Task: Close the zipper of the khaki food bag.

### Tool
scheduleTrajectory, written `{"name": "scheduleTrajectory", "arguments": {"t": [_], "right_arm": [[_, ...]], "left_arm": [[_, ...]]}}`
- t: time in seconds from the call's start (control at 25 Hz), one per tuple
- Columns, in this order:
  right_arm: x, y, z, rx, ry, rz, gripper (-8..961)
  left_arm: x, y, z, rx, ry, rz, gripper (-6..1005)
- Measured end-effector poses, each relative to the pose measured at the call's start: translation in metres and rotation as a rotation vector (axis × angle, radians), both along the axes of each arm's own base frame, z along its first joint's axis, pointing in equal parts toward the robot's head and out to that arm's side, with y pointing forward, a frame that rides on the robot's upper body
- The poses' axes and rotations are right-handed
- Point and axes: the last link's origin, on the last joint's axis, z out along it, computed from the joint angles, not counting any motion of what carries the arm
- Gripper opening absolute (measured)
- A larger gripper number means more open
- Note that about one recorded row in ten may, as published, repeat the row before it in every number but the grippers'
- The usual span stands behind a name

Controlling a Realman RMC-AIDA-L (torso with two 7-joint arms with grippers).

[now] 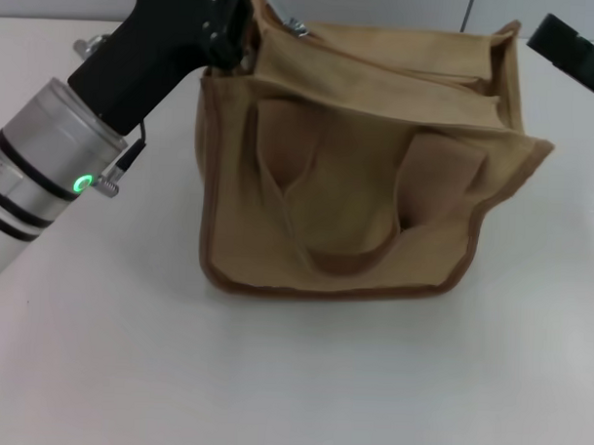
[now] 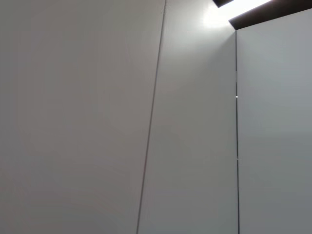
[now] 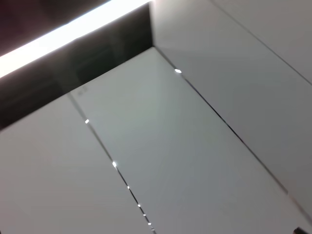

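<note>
1. Stands on the white table (image 1: 292, 379) — the khaki food bag (image 1: 356, 195), upright, slumped a little, one looped handle hanging down the near side.
2. Runs along the bag's top panel, toward its far edge: the zipper (image 1: 381, 45); a small silver metal piece shows at the bag's far-left top corner, just beside the left gripper.
3. Reaches in at the bag's far-left top corner: the left gripper (image 1: 235, 30), black, touching or nearly touching the fabric; cannot tell whether spread or pinching, fingertips hidden against the bag.
4. Hangs off the bag's far-right corner, apart from it — the right gripper (image 1: 576, 52), only a black part visible; fingers open.
5. Show pale wall panels, seams, a bright light strip and dark gaps: both wrist views.
</note>
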Motion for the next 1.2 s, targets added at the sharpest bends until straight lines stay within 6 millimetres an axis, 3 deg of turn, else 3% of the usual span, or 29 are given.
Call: {"name": "scheduleTrajectory", "arguments": {"t": [0.32, 0.76, 1.2], "right_arm": [[0.009, -0.004, -0.009, 0.231, -0.064, 0.001, 760], [-0.001, 0.016, -0.029, 0.212, -0.143, -0.010, 759], [-0.022, 0.045, -0.038, 0.261, -0.200, 0.002, 759]], "left_arm": [[0.022, 0.000, -0.007, -0.024, 0.032, -0.039, 37], [0.024, 0.000, -0.021, 0.004, 0.093, 0.031, 40], [0.033, -0.005, -0.017, -0.013, 0.074, 0.001, 44]]}}
